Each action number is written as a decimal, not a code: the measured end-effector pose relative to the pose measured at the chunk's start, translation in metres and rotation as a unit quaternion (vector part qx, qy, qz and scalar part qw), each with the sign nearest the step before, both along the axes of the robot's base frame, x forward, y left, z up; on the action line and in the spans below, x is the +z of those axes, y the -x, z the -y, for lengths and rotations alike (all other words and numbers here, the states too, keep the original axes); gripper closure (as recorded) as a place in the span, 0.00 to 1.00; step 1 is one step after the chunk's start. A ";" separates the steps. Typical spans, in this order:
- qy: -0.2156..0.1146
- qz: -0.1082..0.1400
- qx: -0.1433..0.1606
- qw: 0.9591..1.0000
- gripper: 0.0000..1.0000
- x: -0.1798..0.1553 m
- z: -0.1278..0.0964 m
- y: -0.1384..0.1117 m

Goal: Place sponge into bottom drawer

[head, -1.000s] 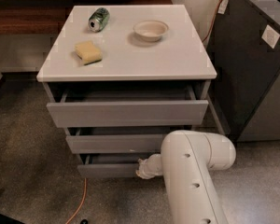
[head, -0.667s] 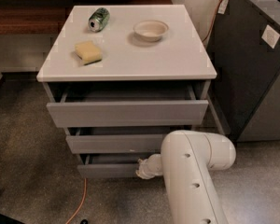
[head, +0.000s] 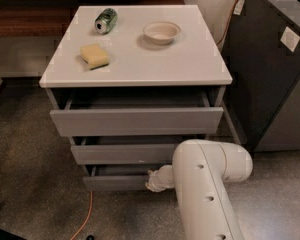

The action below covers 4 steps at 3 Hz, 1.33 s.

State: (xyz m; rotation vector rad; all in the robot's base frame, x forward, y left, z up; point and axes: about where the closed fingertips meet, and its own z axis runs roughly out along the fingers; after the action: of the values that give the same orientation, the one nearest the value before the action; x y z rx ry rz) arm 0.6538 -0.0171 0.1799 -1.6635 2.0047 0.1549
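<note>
Claw (head: pixel 155 180), grip impossible to tell, is sitting at the part-open bottom drawer (head: pixel 115 183), likely readying it; sponge (head: pixel 94 56) is lying on cabinet top.

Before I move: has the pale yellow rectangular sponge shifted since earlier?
No. The sponge keeps its spot by the green can; tool at the grey bottom drawer.

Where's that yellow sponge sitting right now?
The sponge lies on the cabinet top, left side of the camera view, just in front of the green can. The gripper is down by the bottom drawer.
</note>
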 end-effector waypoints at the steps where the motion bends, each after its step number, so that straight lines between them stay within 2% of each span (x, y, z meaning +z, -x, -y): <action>1: 0.000 0.000 0.000 1.000 1.00 0.000 0.000 0.000; 3: 0.000 0.000 0.000 1.000 0.98 0.000 0.000 0.000; 4: 0.000 0.000 0.000 1.000 0.67 0.000 0.000 0.000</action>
State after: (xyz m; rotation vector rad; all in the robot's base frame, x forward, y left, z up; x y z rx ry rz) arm 0.6535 -0.0169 0.1797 -1.6638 2.0046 0.1559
